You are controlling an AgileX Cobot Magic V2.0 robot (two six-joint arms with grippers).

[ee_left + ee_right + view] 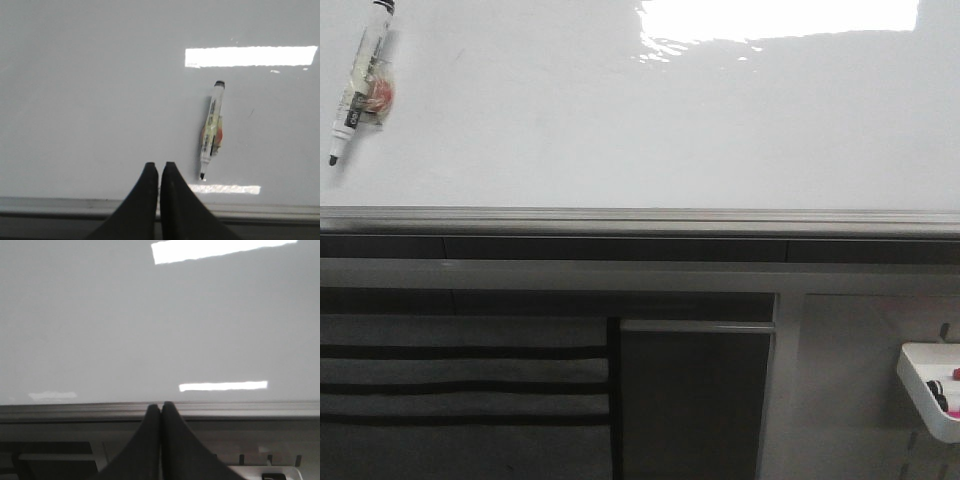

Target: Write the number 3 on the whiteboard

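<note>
The whiteboard [650, 130] lies flat and glossy, with a grey metal edge strip [640, 218] along its near side. No number 3 shows on it. An uncapped white marker [360, 80] with a black tip rests on the board at the far left, also seen in the left wrist view as the marker [212, 129]. My left gripper [159, 165] is shut and holds nothing, over the board's near edge, short of the marker's tip and to one side of it. My right gripper [160, 405] is shut and holds nothing, at the board's edge strip. Neither gripper shows in the front view.
A bright light patch [780, 20] reflects off the board at the back. Below the board's edge are dark shelving [690, 400] and a small white tray [932, 388] with markers at the lower right.
</note>
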